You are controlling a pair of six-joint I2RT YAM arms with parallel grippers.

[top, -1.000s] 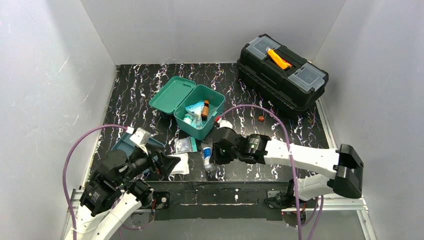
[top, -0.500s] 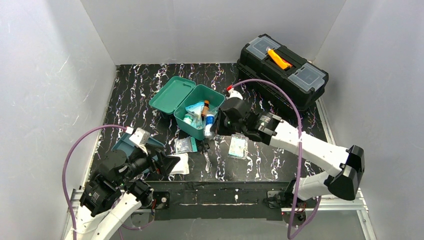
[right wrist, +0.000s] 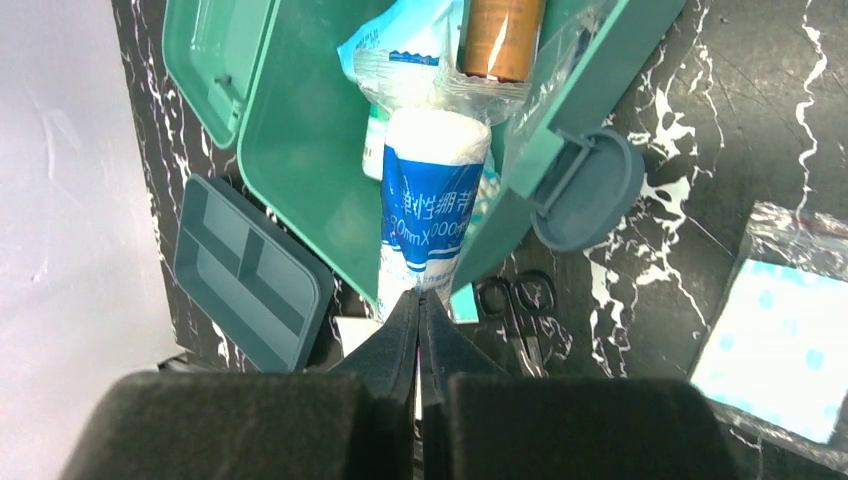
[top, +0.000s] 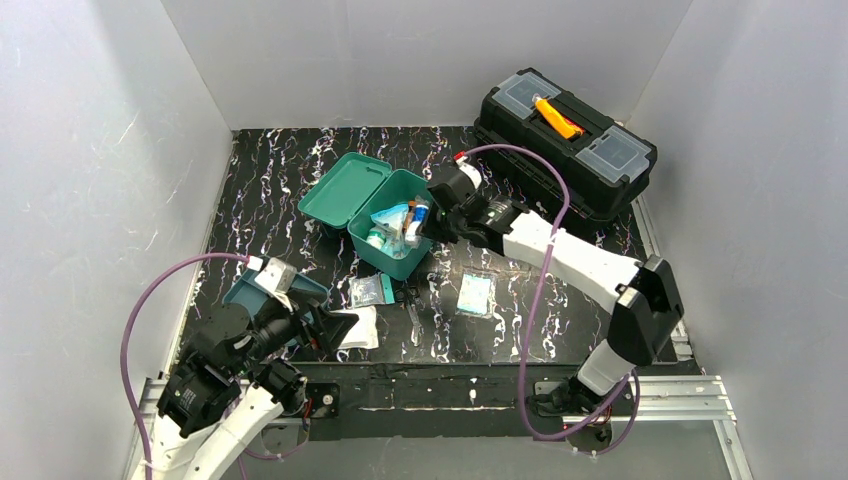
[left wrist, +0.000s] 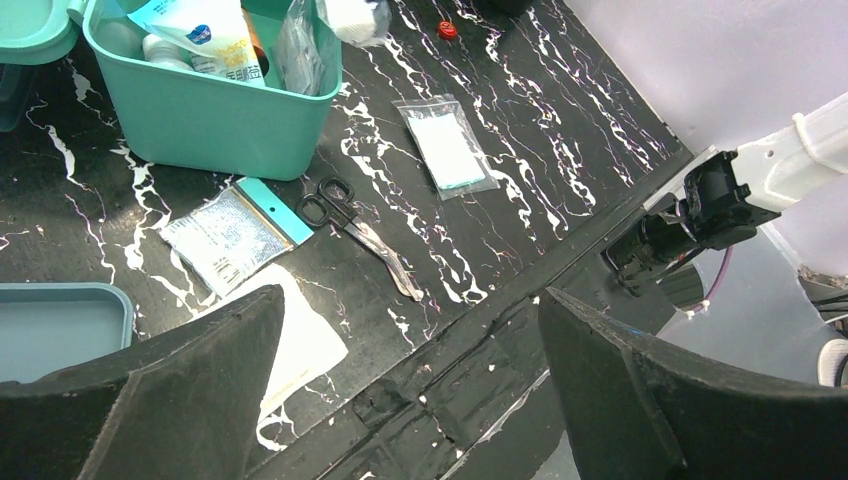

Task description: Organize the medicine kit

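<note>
From above, the right gripper (top: 424, 222) hangs over the open medicine kit (top: 398, 262). A second ago it was low just in front of the kit, and half a second ago at the box's near wall, so the carry is all but done. The clear packet (top: 476, 293) that the arm hid at first lies in front and to the right of the jaws, well apart from them. The left gripper (top: 340, 328) has not shifted, parked near the front edge beside a white pad (top: 362, 328). In the left wrist view its jaws (left wrist: 410, 400) stand wide apart, grasping nothing. Ahead of them lie the scissors (left wrist: 362, 228) and a foil packet (left wrist: 230, 236), with the kit's wall (left wrist: 215, 115) farther out and the loose inner tray (left wrist: 60, 322) off to the left. In the right wrist view the jaws (right wrist: 418, 300) are clenched on the near end of a blue-and-white bandage roll (right wrist: 432, 225). It reaches straight out from the tips into the kit's hollow (right wrist: 300, 180), its far end against a brown bottle (right wrist: 500, 35). The roll looks ready to be let go — after that, by my reading, the scissors, both packets and the tray remain outside the box.
</note>
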